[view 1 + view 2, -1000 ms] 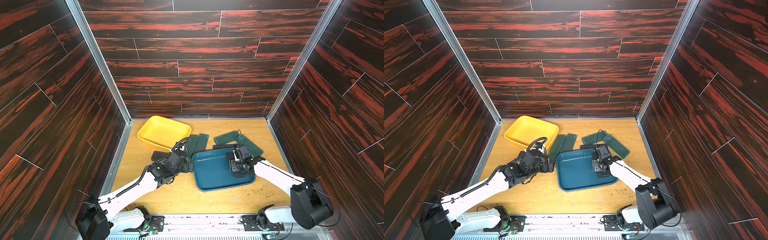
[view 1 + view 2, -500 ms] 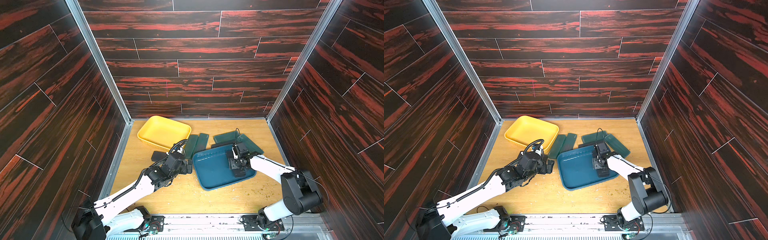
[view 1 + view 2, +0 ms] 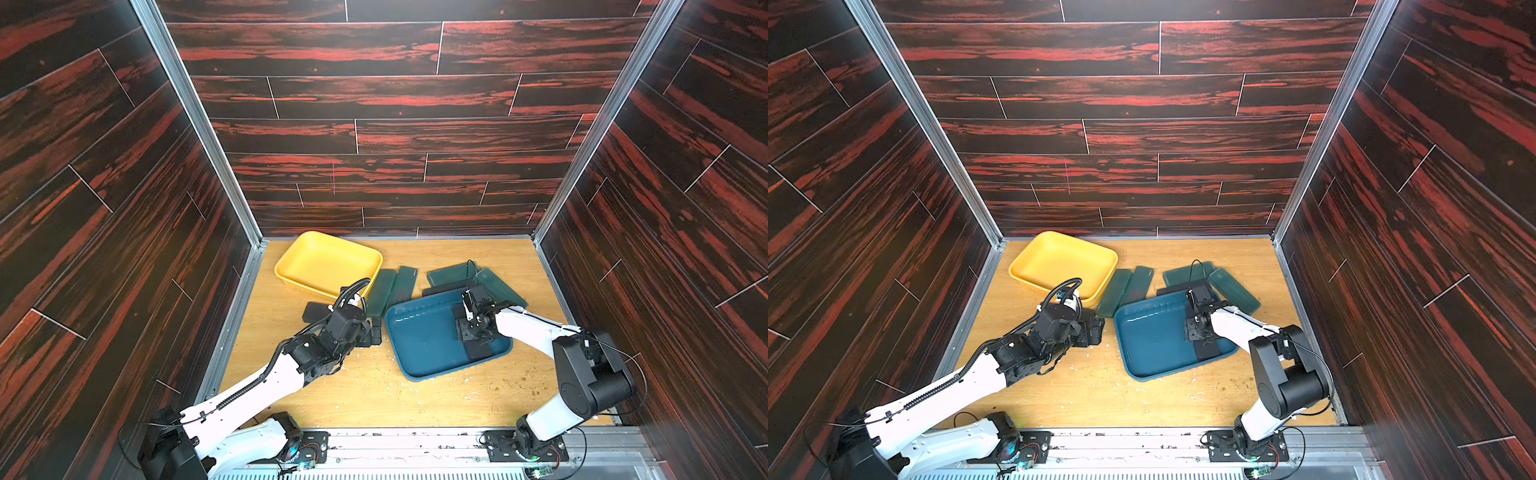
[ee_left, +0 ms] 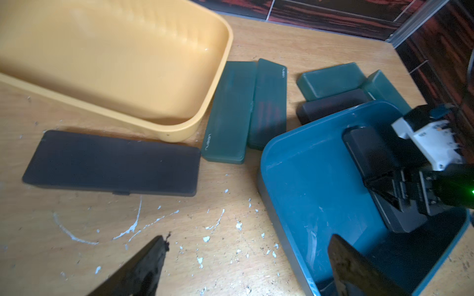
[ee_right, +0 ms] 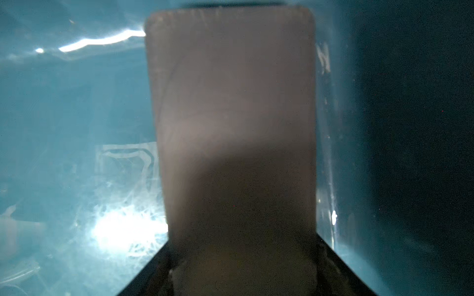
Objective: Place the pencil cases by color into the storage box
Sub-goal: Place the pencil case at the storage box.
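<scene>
A black pencil case lies along the right side of the blue storage box, also in the left wrist view. My right gripper straddles it, a finger on each long side; I cannot tell whether they still press it. My left gripper hangs open over bare table by the blue box's left rim. Another black case lies on the table in front of the yellow storage box. Two dark green cases lie side by side between the boxes.
Behind the blue box two more green cases lie partly over a third black case. White flecks and scuffs mark the wooden table. Dark panelled walls close in the left, right and back.
The right gripper has settled lower in the blue box with the black case, and that arm's elbow has folded up. The left gripper has barely shifted.
</scene>
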`<move>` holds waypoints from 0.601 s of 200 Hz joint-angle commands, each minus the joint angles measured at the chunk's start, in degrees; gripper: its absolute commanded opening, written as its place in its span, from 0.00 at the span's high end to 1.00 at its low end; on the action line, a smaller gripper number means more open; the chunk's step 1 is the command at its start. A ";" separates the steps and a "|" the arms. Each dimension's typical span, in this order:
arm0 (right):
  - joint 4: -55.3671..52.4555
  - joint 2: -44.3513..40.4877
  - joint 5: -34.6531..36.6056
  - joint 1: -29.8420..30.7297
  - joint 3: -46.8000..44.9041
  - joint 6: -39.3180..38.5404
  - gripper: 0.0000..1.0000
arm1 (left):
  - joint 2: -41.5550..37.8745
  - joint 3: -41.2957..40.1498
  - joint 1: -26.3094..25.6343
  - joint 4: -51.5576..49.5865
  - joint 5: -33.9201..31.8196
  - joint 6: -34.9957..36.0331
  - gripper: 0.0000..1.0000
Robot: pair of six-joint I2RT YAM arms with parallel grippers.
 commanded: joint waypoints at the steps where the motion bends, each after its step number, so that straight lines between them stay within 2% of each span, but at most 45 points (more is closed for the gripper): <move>1: -3.94 -3.85 0.69 -0.15 1.94 1.33 0.21 | 0.33 2.25 -0.09 -4.58 -3.68 -3.26 0.00; 32: -4.46 -11.12 2.63 3.09 4.84 0.98 0.19 | 2.51 5.41 0.26 -9.63 -5.36 -6.37 0.00; 66: -2.32 -15.11 6.64 12.92 9.32 -3.14 0.19 | 1.81 6.00 2.45 -13.10 -5.49 -12.78 0.00; 88: 2.92 -16.28 3.58 18.25 11.05 -6.83 0.19 | -0.56 4.90 4.32 -15.92 -4.21 -15.67 0.00; 120: 13.84 -15.31 -6.93 22.36 10.43 -11.24 0.18 | -3.19 5.71 6.40 -22.17 -6.35 -17.97 0.00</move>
